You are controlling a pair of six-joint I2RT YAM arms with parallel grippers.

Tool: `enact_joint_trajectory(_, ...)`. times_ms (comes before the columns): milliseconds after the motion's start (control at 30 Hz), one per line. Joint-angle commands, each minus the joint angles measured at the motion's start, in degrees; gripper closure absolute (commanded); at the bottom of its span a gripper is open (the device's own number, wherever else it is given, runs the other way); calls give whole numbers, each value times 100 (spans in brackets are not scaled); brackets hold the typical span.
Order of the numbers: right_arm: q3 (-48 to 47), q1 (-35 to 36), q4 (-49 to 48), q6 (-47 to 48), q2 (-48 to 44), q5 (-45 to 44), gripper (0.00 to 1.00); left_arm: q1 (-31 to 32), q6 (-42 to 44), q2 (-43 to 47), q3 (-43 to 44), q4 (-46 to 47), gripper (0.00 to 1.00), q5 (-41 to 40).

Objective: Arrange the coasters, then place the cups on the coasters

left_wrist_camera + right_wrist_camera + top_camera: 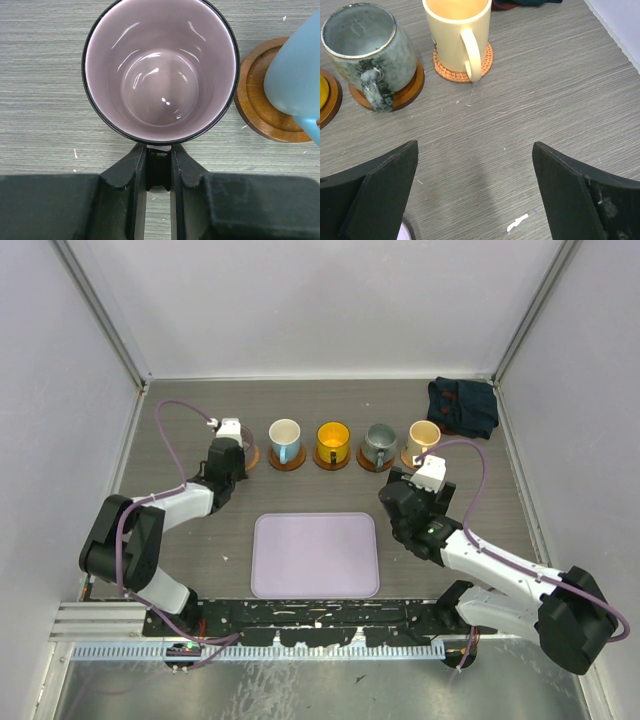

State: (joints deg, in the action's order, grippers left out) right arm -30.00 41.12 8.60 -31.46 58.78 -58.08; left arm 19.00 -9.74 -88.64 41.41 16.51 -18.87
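Left wrist: left gripper (158, 155) clamped on purple cup (160, 70), hidden overhead; right gripper (475, 145) wide, empty.

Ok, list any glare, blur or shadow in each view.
Left wrist: white glare spots inside the purple cup; the blue cup at the right edge is soft-edged. Right wrist: the grey-green cup and cream cup are sharp; a faint shadow darkens the table by the right gripper. Top external: even light, no glare on the tray.
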Motion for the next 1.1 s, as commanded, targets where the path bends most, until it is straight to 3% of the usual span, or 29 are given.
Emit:
enact_joint_trajectory(0,-94,-23,-186,-115,29,-30,0,-37,-72,330,39,823,100,-210)
enact_joint_trajectory(1067,-56,-20,-148,-196,75,111,0,-37,-153,173,-21,1029,100,-216)
